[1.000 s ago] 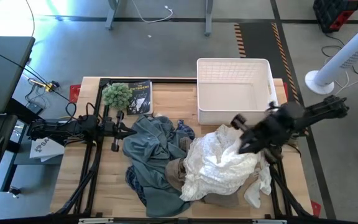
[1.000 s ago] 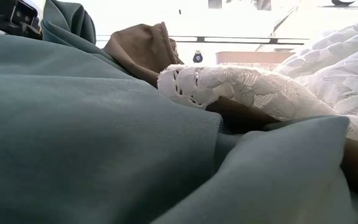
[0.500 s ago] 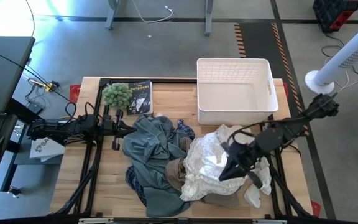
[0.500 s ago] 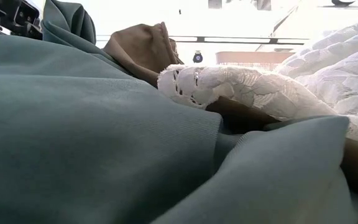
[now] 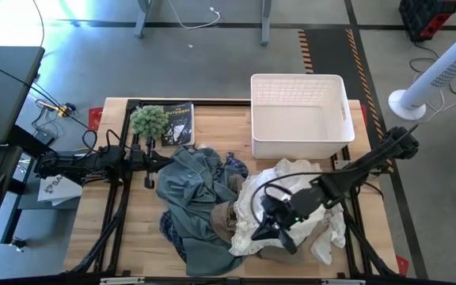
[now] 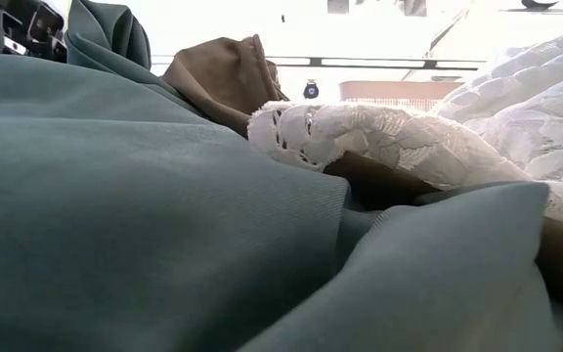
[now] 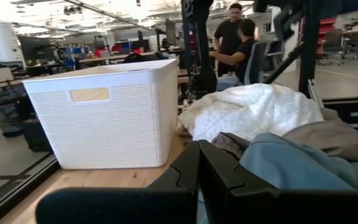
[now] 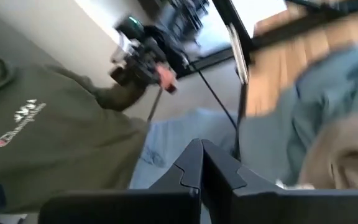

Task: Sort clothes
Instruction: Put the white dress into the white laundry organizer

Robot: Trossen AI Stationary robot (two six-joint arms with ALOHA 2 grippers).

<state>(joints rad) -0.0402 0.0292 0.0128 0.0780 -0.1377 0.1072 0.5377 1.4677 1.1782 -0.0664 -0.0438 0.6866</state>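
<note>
The clothes lie in a heap on the table's middle. The grey-blue garment is on the left and the thin white lace garment on the right. The tan-khaki one is between and under them, and the plaid shirt shows behind them. My right gripper is shut and stands over the white garment's near-left part; its shut fingers show in the right wrist view. My left gripper is shut at the grey-blue garment's left edge; it also shows in the left wrist view. My right gripper is over the white garment's near-left part, slanting down from the table's right. I cannot tell whether it touches the cloth. My left gripper lies level by the grey-blue garment's left edge. I cannot tell whether it touches it.
A white plastic basket stands at the far right. A green fuzzy plant and a dark book are at the far left. A person in an olive hoodie shows beyond the table. Cloth fills the low view.
My right gripper has gone from beside the basket toward the table's near edge and left, across the white garment, and down toward its near-left part. My left arm has kept still.
</note>
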